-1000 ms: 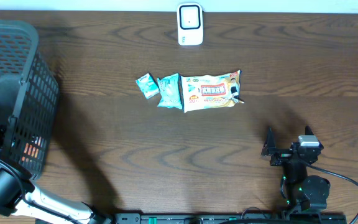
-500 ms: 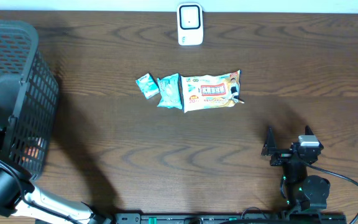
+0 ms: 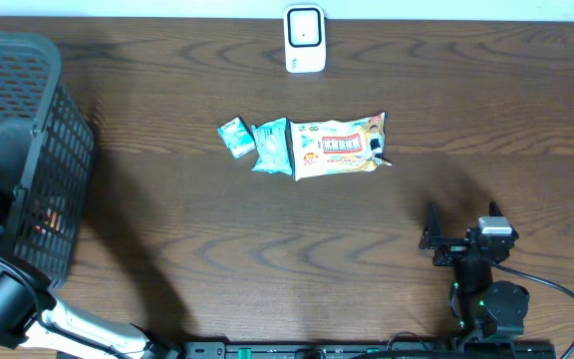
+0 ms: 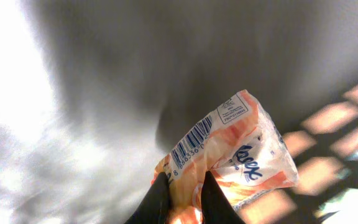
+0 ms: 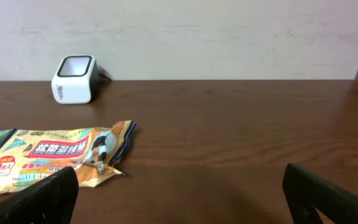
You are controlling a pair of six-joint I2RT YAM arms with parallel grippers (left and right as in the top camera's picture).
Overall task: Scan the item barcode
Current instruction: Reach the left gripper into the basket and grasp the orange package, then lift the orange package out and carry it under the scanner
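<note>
My left gripper is shut on an orange and white tissue packet, pinching its lower edge. The packet's barcode faces the left wrist camera. This happens inside the grey mesh basket, where a bit of orange shows through the mesh in the overhead view. The white scanner stands at the table's far edge and also shows as scanner in the right wrist view. My right gripper rests open and holds nothing near the front right.
Two small teal packets and a large wipes pack lie mid-table, in front of the scanner. The wipes pack sits left of my right gripper. The basket fills the left side.
Inside the basket, the left arm has shifted slightly, and the orange patch behind the mesh has moved a little up and left. The right arm is still.
</note>
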